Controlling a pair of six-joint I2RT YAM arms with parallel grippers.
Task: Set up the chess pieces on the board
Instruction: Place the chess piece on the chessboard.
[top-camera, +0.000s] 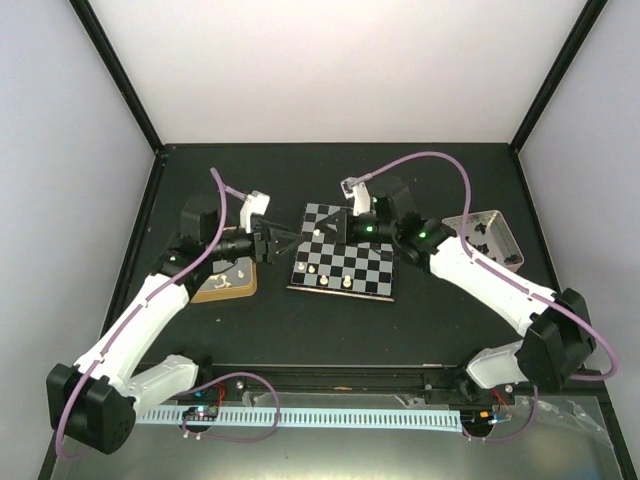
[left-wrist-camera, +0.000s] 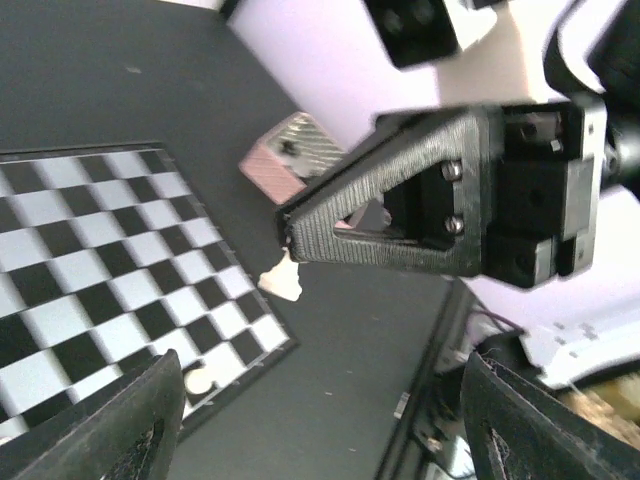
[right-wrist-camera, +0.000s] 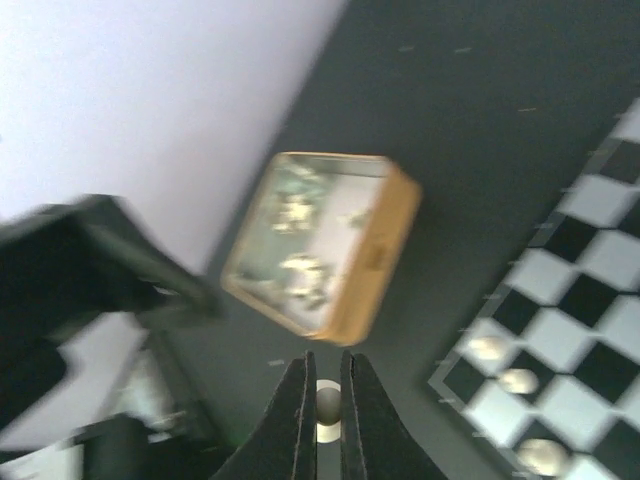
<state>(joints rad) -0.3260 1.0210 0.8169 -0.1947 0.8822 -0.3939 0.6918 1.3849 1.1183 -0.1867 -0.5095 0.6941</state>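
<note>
The black table (top-camera: 300, 330) carries the chequered board (top-camera: 365, 268) at centre frame; a gold-sided tin (top-camera: 228, 283) lies at its left; a pinkish-silver tin (top-camera: 492, 236) sits right.

The right pincer (right-wrist-camera: 323, 365) is matt black plastic, faintly ribbed, around a smooth cream chess piece (right-wrist-camera: 328, 404). Beyond its tips the gold tin (right-wrist-camera: 378, 262) gleams like metal; the worktop (right-wrist-camera: 470, 100) is matt.

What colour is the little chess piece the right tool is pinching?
Cream-white. The chess piece in the right tool shows best in the right wrist view.
</note>
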